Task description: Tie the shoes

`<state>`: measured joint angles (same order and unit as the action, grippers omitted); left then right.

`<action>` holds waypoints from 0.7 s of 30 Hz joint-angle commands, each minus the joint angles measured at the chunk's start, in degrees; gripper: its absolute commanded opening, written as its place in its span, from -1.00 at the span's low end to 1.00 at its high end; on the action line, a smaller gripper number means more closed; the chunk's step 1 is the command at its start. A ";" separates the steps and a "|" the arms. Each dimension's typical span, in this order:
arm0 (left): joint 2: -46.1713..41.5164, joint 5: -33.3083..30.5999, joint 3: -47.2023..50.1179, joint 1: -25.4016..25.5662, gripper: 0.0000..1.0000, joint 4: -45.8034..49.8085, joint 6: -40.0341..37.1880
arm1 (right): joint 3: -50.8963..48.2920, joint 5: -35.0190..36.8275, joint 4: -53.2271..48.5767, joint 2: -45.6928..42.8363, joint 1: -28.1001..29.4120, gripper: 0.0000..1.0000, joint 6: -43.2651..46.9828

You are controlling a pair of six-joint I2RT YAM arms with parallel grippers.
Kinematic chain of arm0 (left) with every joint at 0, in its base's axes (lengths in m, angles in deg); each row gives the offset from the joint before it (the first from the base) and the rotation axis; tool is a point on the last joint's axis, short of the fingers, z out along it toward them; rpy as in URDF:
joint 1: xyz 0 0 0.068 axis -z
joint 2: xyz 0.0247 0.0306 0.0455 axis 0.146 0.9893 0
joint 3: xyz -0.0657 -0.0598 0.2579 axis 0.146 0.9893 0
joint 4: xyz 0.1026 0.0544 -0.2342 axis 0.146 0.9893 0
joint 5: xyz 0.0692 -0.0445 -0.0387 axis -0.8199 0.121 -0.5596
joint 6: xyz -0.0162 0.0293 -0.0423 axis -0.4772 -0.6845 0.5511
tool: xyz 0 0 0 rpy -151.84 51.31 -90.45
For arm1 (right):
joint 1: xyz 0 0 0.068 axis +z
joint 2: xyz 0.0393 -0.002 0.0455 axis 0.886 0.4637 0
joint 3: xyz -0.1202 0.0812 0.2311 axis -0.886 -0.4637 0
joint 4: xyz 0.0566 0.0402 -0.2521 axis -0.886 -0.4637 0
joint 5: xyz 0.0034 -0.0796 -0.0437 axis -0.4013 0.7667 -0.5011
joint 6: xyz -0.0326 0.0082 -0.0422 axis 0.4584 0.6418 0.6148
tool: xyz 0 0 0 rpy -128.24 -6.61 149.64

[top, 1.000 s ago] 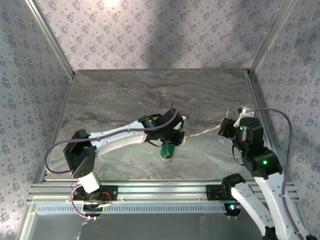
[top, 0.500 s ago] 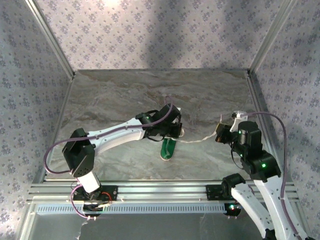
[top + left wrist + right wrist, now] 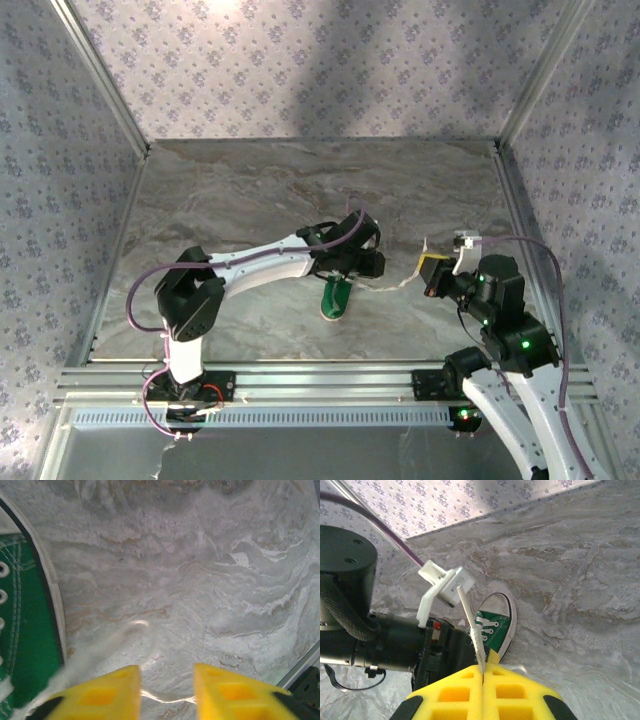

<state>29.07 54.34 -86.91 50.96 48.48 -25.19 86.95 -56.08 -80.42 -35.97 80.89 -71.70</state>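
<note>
The green shoe (image 3: 336,298) with white toe cap lies on the marble table, toe toward the far edge. My left gripper (image 3: 364,264) hovers just right of it. In the left wrist view the yellow fingers (image 3: 120,692) of the left gripper (image 3: 166,682) stand apart; a thin white lace (image 3: 165,698) runs across the gap, and the shoe (image 3: 25,640) is at the left edge. My right gripper (image 3: 432,274) sits right of the shoe, and a lace (image 3: 396,284) stretches to it. The right gripper (image 3: 483,672) is shut on that lace (image 3: 476,639), with the shoe (image 3: 496,626) beyond.
The marble table (image 3: 250,190) is boxed in by patterned walls and aluminium posts (image 3: 100,75). An aluminium rail (image 3: 300,380) runs along the near edge. The left arm's black wrist (image 3: 390,647) crowds in close to the right gripper's fingers.
The left gripper's jaws have parted, and it has shifted slightly right beside the shoe. The right gripper has drawn left toward the shoe with the lace still in it.
</note>
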 commanded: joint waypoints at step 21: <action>-25.66 -10.11 24.36 -9.60 0.15 0.18 4.17 | 1.23 -2.42 -0.23 13.94 6.17 -1.00 5.06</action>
<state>4.70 44.15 -65.75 43.85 47.36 -24.66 87.41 -58.05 -80.20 -25.19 84.46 -69.55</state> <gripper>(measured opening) 0.562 0.052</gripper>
